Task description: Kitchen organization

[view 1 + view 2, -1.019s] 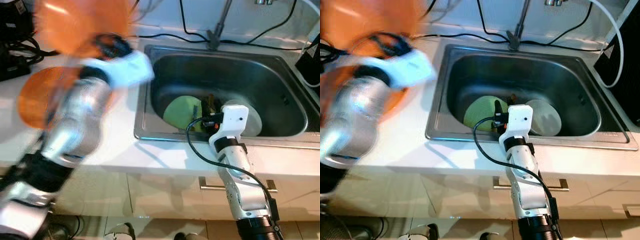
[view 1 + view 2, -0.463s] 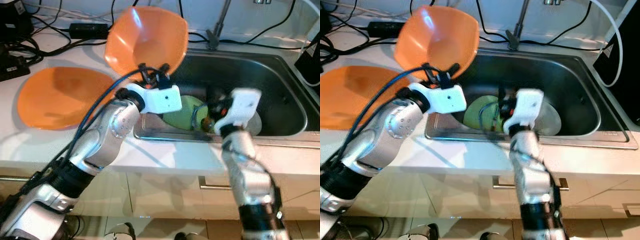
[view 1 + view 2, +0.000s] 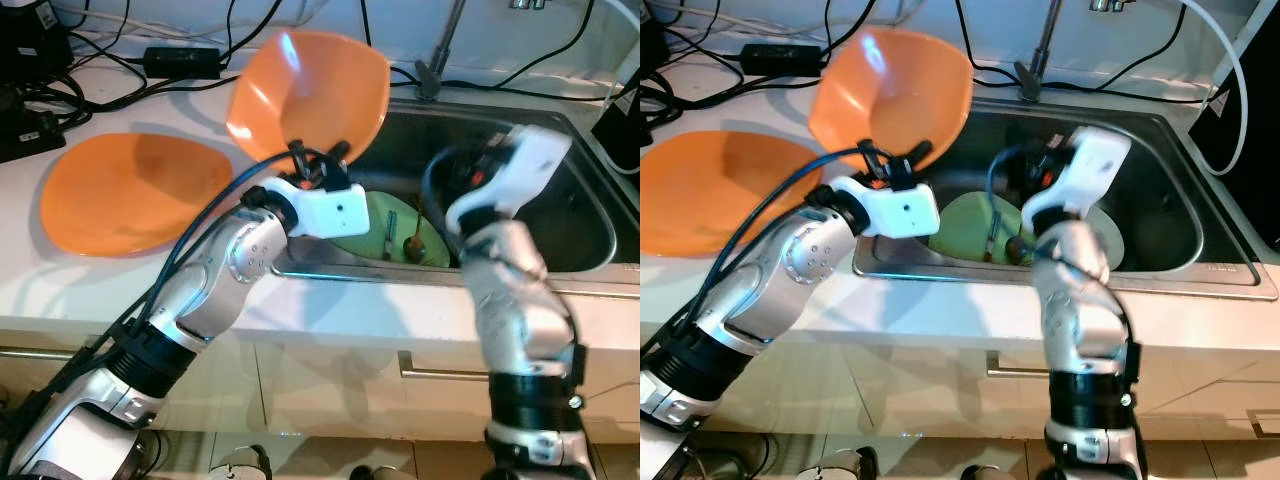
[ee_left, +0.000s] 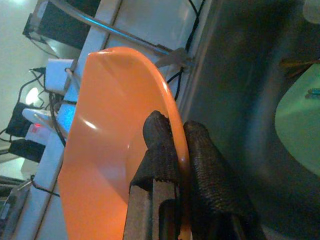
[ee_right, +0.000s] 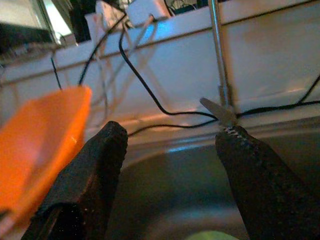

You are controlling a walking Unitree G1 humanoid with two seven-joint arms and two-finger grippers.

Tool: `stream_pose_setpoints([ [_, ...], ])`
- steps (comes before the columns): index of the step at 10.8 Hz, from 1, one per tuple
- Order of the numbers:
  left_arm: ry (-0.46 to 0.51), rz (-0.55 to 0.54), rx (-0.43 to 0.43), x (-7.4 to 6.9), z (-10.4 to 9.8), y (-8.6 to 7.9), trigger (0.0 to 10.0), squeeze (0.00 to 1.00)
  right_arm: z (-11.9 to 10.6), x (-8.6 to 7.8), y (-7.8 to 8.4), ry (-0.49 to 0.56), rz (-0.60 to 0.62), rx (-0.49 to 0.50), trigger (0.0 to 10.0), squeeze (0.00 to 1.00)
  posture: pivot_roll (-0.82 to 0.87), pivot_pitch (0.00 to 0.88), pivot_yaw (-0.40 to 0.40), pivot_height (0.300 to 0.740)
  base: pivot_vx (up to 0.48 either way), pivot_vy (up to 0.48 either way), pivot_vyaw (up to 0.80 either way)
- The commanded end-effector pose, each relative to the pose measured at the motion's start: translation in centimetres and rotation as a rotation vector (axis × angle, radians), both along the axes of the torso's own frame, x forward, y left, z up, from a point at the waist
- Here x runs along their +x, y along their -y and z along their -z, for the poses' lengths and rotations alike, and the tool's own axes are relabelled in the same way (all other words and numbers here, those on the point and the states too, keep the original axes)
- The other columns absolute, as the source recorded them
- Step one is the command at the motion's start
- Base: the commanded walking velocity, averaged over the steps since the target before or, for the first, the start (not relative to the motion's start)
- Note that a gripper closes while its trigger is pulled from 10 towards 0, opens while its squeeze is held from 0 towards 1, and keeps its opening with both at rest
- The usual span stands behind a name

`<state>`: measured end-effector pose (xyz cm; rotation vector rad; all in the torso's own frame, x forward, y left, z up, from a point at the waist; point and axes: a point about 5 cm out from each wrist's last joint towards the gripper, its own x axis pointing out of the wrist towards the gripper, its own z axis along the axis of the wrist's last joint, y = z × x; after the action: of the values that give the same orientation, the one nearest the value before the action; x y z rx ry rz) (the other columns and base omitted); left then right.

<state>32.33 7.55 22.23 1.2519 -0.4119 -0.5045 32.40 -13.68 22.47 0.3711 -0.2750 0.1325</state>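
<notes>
An orange bowl [image 3: 310,95] hangs tilted over the left rim of the steel sink [image 3: 560,130]. My left gripper [image 4: 176,137] is shut on the bowl's lower rim, one finger [image 4: 159,150] inside and one outside. A flat orange plate [image 3: 130,190] lies on the white counter to the left. In the sink lie a green plate [image 3: 395,232] with a small utensil on it and a pale grey bowl [image 3: 1108,238]. My right gripper [image 5: 170,150] is raised above the sink basin, open and holding nothing, facing the faucet and back wall.
The faucet [image 3: 440,50] stands behind the sink's middle. Black cables [image 3: 190,70] and a power adapter run along the back of the counter. A black device [image 3: 625,120] stands at the sink's right edge. Cabinet fronts with a handle [image 3: 440,370] lie below.
My right arm has lifted out of the sink and now points at the back wall. The left gripper has carried the orange bowl from over the counter to the sink's left rim.
</notes>
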Motion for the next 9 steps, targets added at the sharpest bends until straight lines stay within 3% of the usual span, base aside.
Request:
stream_pose_setpoints([
  [1, 0.021, 0.043, 0.003, -0.4, -0.3, 0.7, 10.0, 0.00, -0.5, -0.1, 0.4, 0.003, -0.002, 0.038, 10.0, 0.00, 0.07, 0.059, -0.065, 0.740, 0.000, 0.000, 0.00],
  [2, 0.013, 0.067, 0.011, -0.6, 0.0, 0.9, 10.0, 0.00, -0.9, 0.0, 0.4, -0.003, -0.024, 0.087, 10.0, 0.00, 0.08, 0.054, -0.066, 0.740, 0.000, 0.000, 0.00],
  [9, 0.029, 0.155, 0.005, -1.1, -0.3, 1.7, 10.0, 0.00, -0.5, 0.3, -0.1, -0.071, -0.069, 0.082, 10.0, 0.00, 0.08, 0.070, -0.072, 0.740, 0.000, 0.000, 0.00],
])
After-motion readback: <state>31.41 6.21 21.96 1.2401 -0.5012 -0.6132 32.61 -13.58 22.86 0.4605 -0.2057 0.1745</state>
